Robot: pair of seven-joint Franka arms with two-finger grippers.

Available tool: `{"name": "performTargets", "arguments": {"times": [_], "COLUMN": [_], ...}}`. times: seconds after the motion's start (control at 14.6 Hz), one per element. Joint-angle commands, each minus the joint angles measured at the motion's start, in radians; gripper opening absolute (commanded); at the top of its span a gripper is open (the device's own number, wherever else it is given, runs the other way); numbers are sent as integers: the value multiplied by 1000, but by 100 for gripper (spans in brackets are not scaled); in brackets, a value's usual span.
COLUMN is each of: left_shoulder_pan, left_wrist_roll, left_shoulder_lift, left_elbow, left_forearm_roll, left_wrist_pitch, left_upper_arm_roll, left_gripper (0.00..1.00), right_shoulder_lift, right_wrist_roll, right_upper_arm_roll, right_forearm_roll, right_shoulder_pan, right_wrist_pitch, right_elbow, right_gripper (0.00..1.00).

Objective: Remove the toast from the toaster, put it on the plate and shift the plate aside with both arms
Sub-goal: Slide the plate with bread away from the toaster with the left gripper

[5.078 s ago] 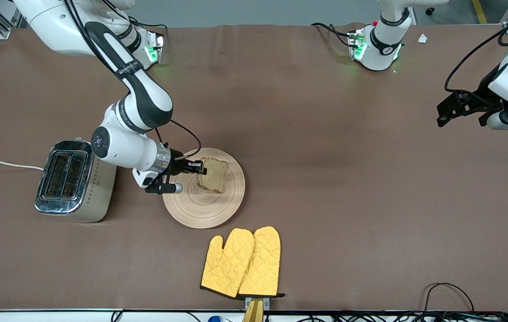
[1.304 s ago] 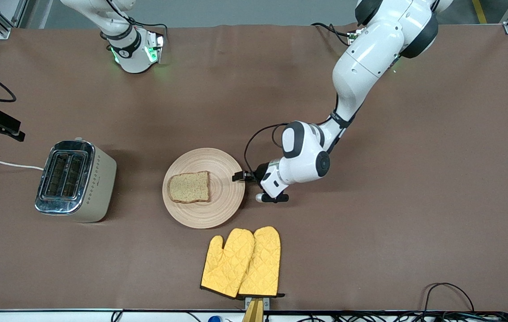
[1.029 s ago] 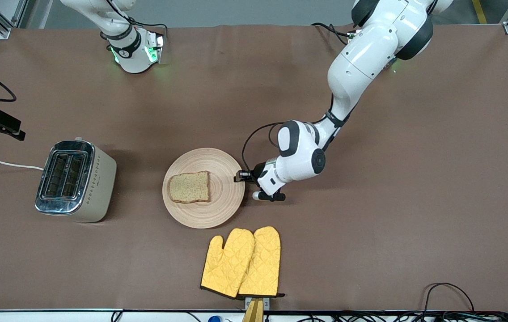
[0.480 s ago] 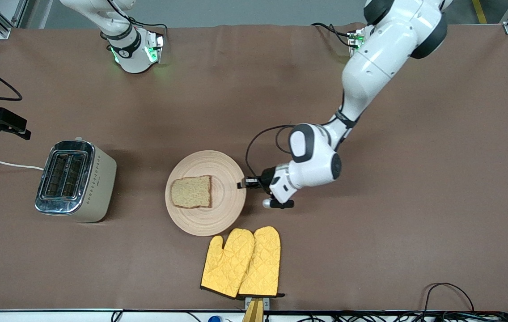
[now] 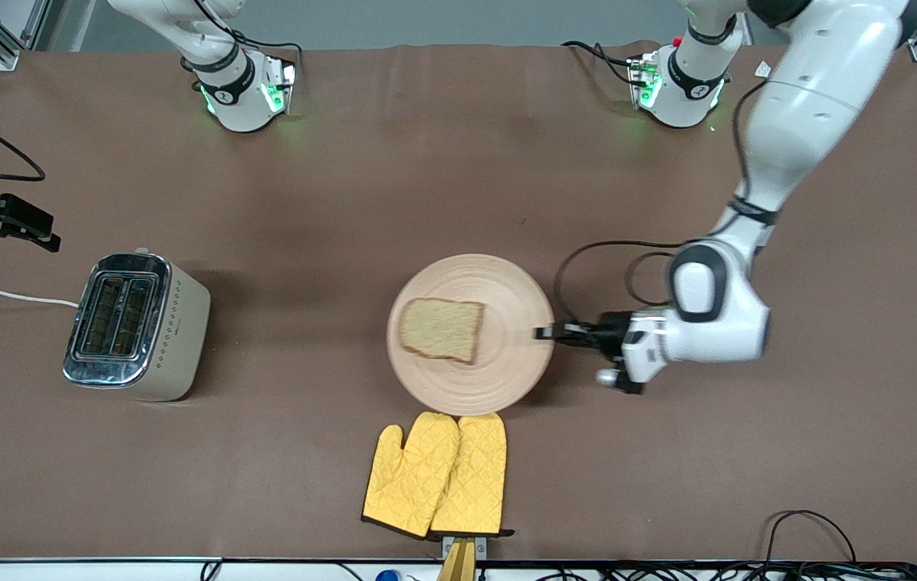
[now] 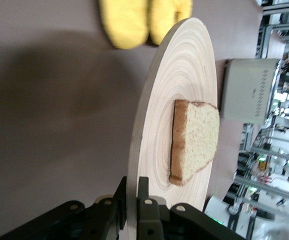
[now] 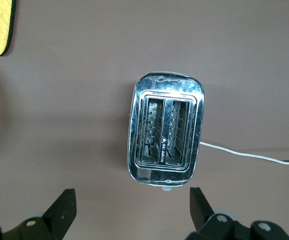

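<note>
— What has changed for you since half a second ago?

— Your left gripper [image 5: 549, 332], jaws clamped on the rim of the wooden plate [image 5: 507, 278], has lifted it off the table and carried it toward the left arm's end; in the front view the raised rim now overlaps the quilted yellow oven mitts [image 5: 436, 474] at its 6 o'clock.

— And the toast [image 5: 442, 328]?

— Flat on the ring-grained plate, speckled, dark-crusted.

— Your right gripper [image 7: 134, 212]?

— Waiting with jaws wide over the chrome two-slot toaster [image 5: 134, 324].
</note>
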Motion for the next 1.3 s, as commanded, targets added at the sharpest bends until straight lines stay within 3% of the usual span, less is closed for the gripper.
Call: {"name": "performTargets", "arguments": {"times": [0.0, 0.41, 0.69, 0.89, 0.96, 1.1, 1.24], "left_shoulder_pan": [183, 407, 455, 467, 481, 487, 500], "left_wrist_roll": [94, 274, 320, 306, 308, 311, 305], "left_shoulder_lift": [-13, 69, 119, 138, 144, 139, 129], "left_elbow": [-26, 16, 25, 28, 33, 48, 71], "left_forearm_roll": [122, 224, 213, 210, 213, 216, 225], "left_wrist_pitch": [-130, -199, -201, -201, -201, -202, -240], "left_upper_arm_roll": [-21, -17, -14, -4, -4, -4, -3], "left_gripper": [0, 0, 0, 9, 20, 97, 100], "right_shoulder_lift": [-19, -17, -17, -17, -17, -17, -19], "right_wrist_roll": [-1, -1, -1, -1, -1, -1, -3], "right_upper_arm_roll": [-7, -10, -9, -9, -9, -9, -9], "right_forearm_roll": [-18, -19, -18, -18, -18, -18, -18], "right_shoulder_pan": [12, 10, 12, 12, 12, 12, 12], "right_wrist_pitch": [-6, -4, -6, -4, -4, -4, -4], "right_elbow": [-11, -11, -11, -11, -11, -11, -11], "right_gripper": [100, 100, 100, 100, 100, 100, 100]}}
